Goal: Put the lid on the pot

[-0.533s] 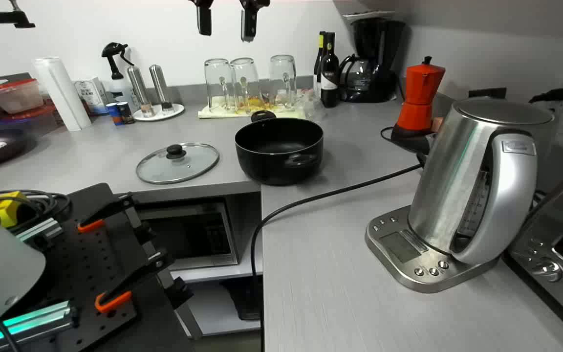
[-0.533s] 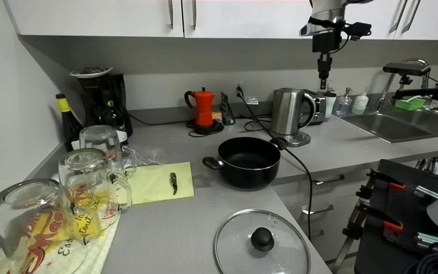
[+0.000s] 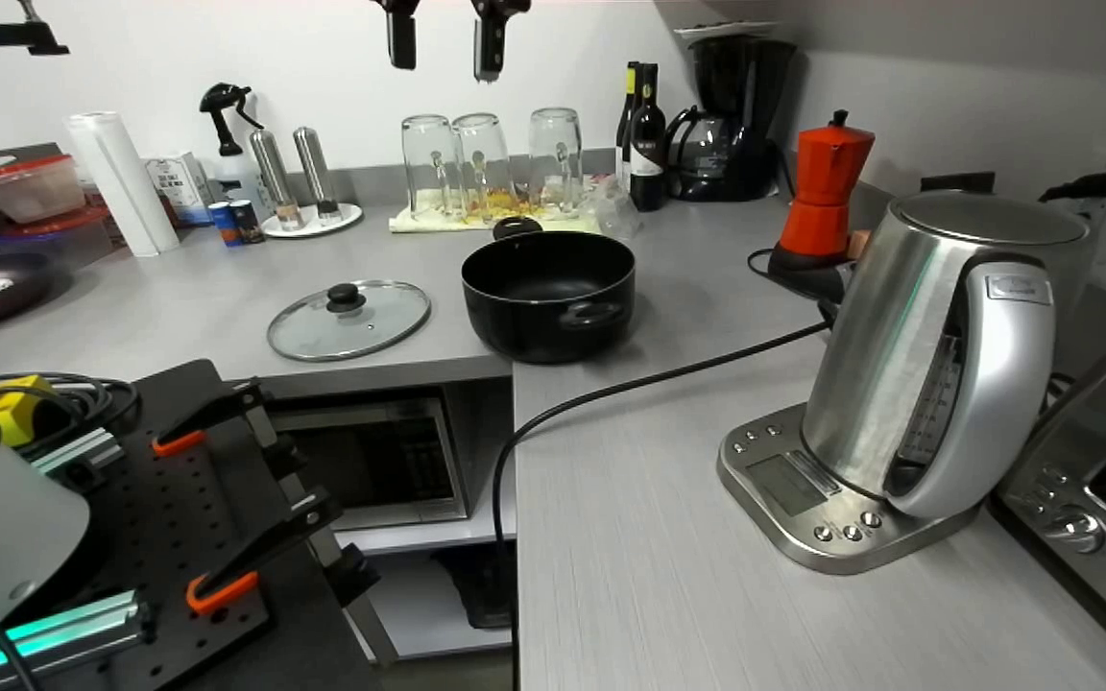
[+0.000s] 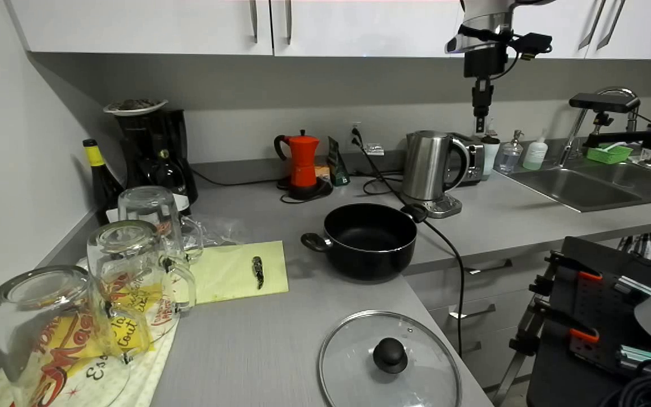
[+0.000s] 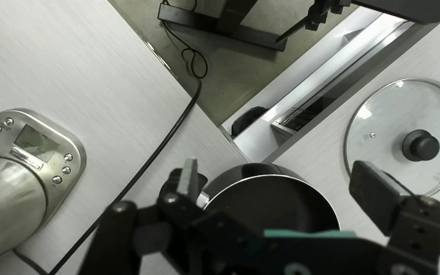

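Observation:
The clear-glass lid (image 3: 349, 321) with a dark knob lies flat on the counter beside the pot, knob up; it also shows in an exterior view (image 4: 390, 362) and on the right in the wrist view (image 5: 407, 126). The low black pot (image 3: 548, 321) stands upright and uncovered at the counter's inner corner, also in an exterior view (image 4: 370, 257) and the wrist view (image 5: 273, 202). My gripper (image 3: 444, 73) is open and empty, high above the counter, fingers pointing down (image 4: 480, 129). In the wrist view its spread fingers (image 5: 275, 173) frame part of the pot, whose near part they hide.
A steel kettle (image 3: 927, 365) stands on its base, with a black cord (image 3: 649, 379) running past the pot. A red moka pot (image 4: 303, 161), upturned glass mugs (image 4: 127, 271), wine bottles (image 3: 647, 144) and a coffee maker (image 3: 740, 115) stand along the walls.

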You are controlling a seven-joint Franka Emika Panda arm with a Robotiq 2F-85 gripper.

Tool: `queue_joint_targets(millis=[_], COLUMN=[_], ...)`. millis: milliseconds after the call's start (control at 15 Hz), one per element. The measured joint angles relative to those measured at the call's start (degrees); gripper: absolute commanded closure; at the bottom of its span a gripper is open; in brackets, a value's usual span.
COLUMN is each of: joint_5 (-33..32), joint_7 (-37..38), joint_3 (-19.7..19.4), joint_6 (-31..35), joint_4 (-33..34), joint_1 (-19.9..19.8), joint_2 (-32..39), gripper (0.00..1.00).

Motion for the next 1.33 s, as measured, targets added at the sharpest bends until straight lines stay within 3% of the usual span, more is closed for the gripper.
queue_joint_targets(millis=[733,1333], joint_5=[-0.15,-2.99], joint_7=[0.00,3.14], joint_3=[1.05,11.99], joint_6=[0.16,5.59], joint_4=[0.00,0.01], joint_1=[0.12,6.62], joint_2=[0.20,8.10], gripper=[0.00,0.00])
